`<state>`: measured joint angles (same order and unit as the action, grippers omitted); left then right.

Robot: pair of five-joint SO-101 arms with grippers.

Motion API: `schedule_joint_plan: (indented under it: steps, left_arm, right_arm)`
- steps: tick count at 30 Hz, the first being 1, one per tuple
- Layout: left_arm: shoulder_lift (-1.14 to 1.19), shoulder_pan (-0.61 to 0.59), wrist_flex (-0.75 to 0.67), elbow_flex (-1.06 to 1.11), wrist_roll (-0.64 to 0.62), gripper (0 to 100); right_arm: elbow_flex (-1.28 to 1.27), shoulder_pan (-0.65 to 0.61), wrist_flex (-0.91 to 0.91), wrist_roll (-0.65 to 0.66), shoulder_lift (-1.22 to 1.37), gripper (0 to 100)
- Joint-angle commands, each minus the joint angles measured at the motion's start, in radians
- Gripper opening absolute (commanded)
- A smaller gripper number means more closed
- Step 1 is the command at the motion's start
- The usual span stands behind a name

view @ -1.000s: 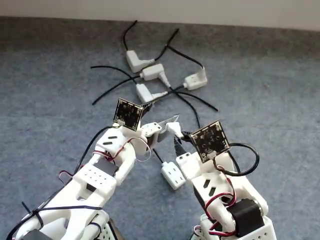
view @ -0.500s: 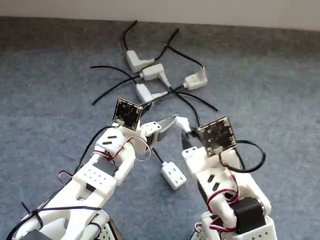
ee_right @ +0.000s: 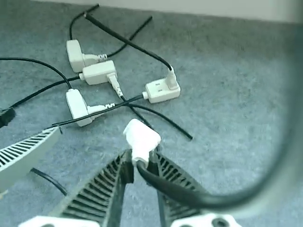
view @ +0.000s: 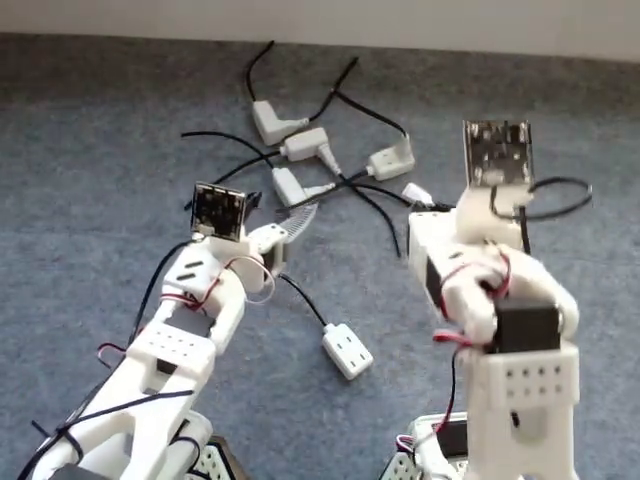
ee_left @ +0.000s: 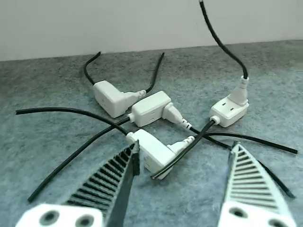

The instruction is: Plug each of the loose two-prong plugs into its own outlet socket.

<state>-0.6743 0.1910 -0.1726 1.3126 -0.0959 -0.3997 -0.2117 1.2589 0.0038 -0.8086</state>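
My right gripper [ee_right: 140,158] is shut on a white two-prong plug [ee_right: 142,135], held above the carpet with its black cable running back past the fingers; from above the plug [view: 416,192] sits at the raised right arm's tip. My left gripper [ee_left: 184,147] is open, low over the carpet, with a white socket block [ee_left: 151,152] and its inserted plug just beyond the fingertips. Farther off lie a second socket [ee_left: 150,108] with a plug in it, an angled white block [ee_left: 109,97] and a third socket [ee_left: 230,109] with a plug. A loose white socket [view: 347,352] lies between the arms.
Black cables [view: 215,180] cross the grey carpet [view: 90,150] around the cluster. A pale wall [view: 450,20] bounds the far side. The left gripper's ribbed finger [ee_right: 28,147] shows in the right wrist view.
The right arm has risen and swung to the right and away, carrying the plug. The left arm has shifted left and toward the socket cluster.
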Motion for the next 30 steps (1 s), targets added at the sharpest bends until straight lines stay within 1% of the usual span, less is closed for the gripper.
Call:
schedule_joint_plan:
  steps: [1,4,8,10,13,17,22,25,28,29,30]
  left_arm:
    - [-0.019,-0.045,0.1,-0.087,0.002,29]
    - [-0.013,-0.091,0.18,-0.13,0.002,29]
    - [0.097,-0.116,0.192,-0.196,-0.005,29]
    - [0.18,-0.114,0.193,-0.245,-0.005,26]
    - [0.306,-0.114,0.195,-0.321,-0.005,23]
    - [0.433,-0.114,0.195,-0.4,-0.005,22]
    - [0.489,-0.11,0.196,-0.432,-0.003,22]
    - [0.492,-0.107,0.196,-0.433,-0.003,22]
    - [0.498,-0.065,0.196,-0.429,0.002,22]
    - [0.499,-0.044,0.198,-0.429,0.002,22]
    - [0.499,-0.022,0.209,-0.429,0.003,22]
  right_arm:
    - [0.243,0.012,0.17,-0.084,0.17,1.1]
    - [0.403,0.012,0.311,-0.169,0.294,1.1]
    - [0.575,0.005,0.499,-0.255,0.42,1.1]
    - [0.61,0.005,0.506,-0.279,0.437,1.1]
    - [0.549,0.005,0.506,-0.311,0.412,1.1]
    - [0.42,-0.035,0.506,-0.301,0.329,1.2]
    - [0.323,-0.082,0.506,-0.307,0.159,1.2]
    - [0.231,-0.099,0.504,-0.284,0.033,1.6]
    - [0.093,-0.105,0.504,-0.086,-0.067,1.7]
    - [0.048,-0.105,0.504,-0.041,-0.088,1.7]
    - [0.01,-0.099,0.503,-0.029,-0.104,1.7]
